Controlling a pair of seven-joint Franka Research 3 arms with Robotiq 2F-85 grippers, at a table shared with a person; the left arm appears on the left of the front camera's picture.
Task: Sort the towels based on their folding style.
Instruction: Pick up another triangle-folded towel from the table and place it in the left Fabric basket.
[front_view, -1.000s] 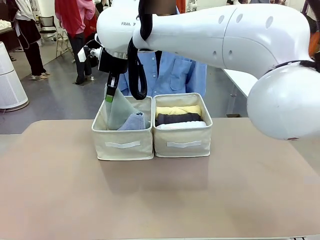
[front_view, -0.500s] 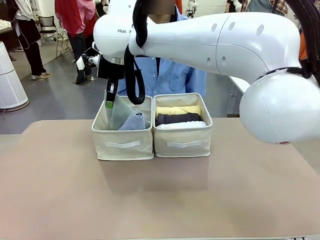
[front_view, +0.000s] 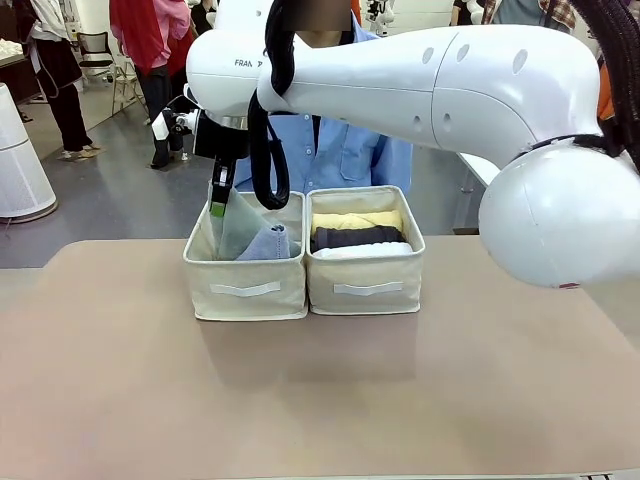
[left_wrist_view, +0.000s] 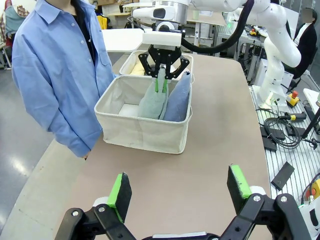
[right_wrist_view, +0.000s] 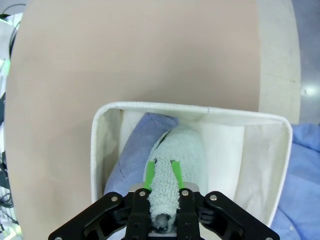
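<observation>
Grey-green terry, the cone towel (right_wrist_view: 176, 165) stands inside the left fabric box (front_view: 246, 285) near the surface's far edge, beside a grey-blue cone towel (front_view: 268, 244). This looks like the placing step; next comes letting go and lifting straight up. The right gripper (right_wrist_view: 163, 172) has its fingers clamped on the cone's tip. The left gripper (left_wrist_view: 179, 186) hovers with fingers spread wide, empty.

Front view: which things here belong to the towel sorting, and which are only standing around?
Belong to the job:
- grey-green cone towel, gripped by the right gripper
- grey-blue cone towel
- rolled towels
- two fabric boxes

Just around:
- white round appliance
- person in blue shirt
</observation>
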